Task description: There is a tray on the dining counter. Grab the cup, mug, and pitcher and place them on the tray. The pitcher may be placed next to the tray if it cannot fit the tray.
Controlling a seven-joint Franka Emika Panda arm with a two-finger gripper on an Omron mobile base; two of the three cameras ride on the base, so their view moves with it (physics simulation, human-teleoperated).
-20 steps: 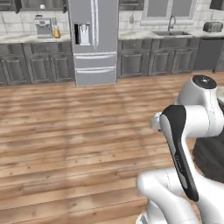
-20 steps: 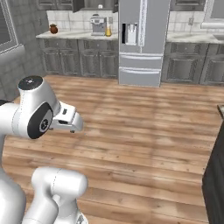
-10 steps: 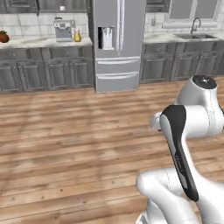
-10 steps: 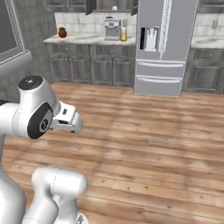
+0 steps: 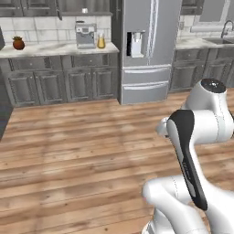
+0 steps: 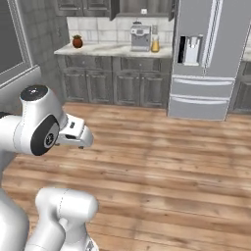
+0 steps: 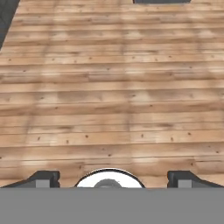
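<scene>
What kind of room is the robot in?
A kitchen. There's a big steel fridge, grey cabinets under a pale counter with a coffee machine on it, a sink tap and a wooden floor.

Both base views looking forward over the arm at the same distant fridge; hand view facing down at wood floor.
</scene>
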